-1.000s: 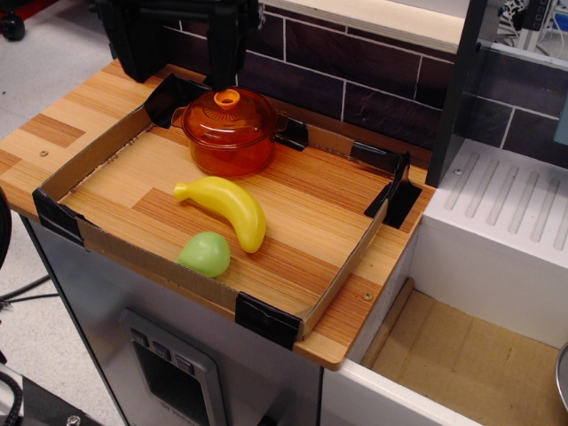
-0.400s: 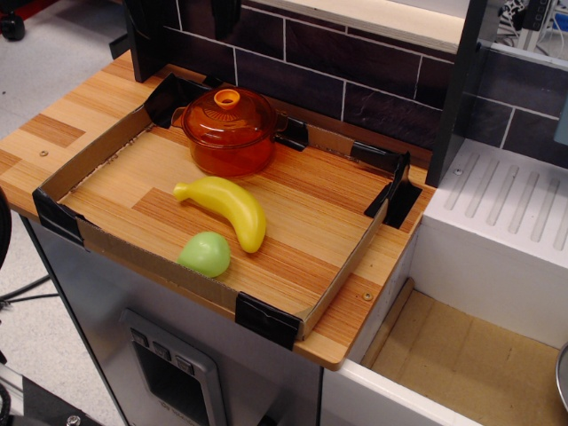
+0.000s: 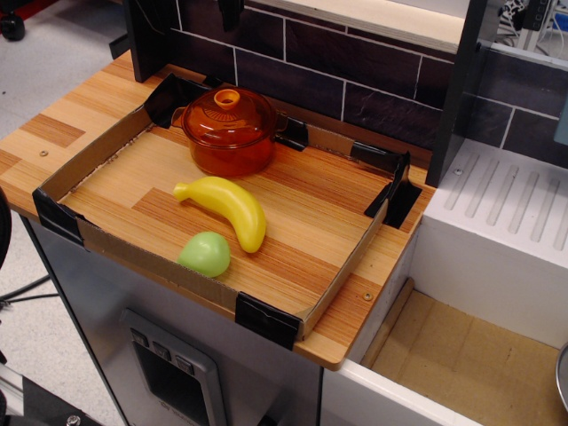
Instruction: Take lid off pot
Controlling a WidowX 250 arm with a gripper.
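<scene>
The orange transparent pot [image 3: 229, 149] stands at the back left of the cardboard-walled tray [image 3: 98, 151]. The domed orange lid [image 3: 227, 115] sits on the pot, with its ring knob [image 3: 227, 98] on top. Only a small dark tip of my gripper [image 3: 231, 11] shows at the top edge, well above the knob and apart from it. I cannot see how its jaws stand.
A yellow banana [image 3: 226, 209] lies in the tray in front of the pot. A green round object [image 3: 205, 254] lies near the tray's front wall. A dark tiled wall [image 3: 355, 62] runs behind. A black post [image 3: 149, 40] stands at back left. A white sink [image 3: 506, 213] lies to the right.
My gripper has risen from just above and behind the pot until nearly all of it is out of the top of the frame. The pot, lid, banana and green object have not moved.
</scene>
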